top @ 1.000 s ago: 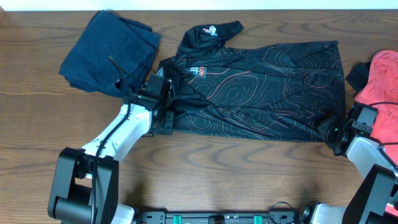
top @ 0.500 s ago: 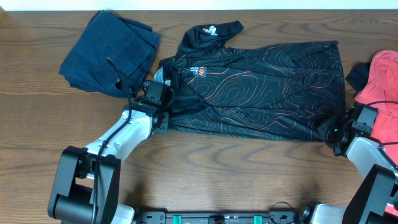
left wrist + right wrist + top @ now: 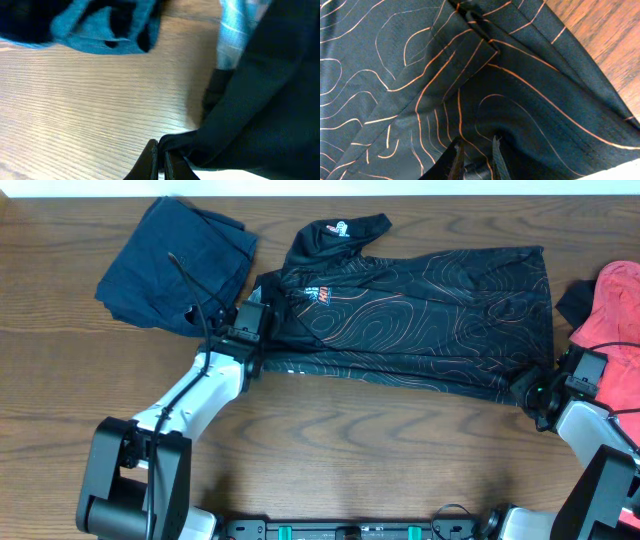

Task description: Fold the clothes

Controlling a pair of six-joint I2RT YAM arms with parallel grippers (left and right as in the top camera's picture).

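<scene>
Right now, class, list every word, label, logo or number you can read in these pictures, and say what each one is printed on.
No text here is legible.
The chest logo on the black jersey: white and orange marks, too small to read.
The round badge on its upper sleeve: too small to read.
The navy garment and the red garment: no text shows.
Both wrist views: no text.

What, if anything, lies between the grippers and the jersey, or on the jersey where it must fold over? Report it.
Nothing visible. The left gripper and right gripper pinch the jersey at its near edge; its top is bare. The navy garment and red garment lie off its ends.
</scene>
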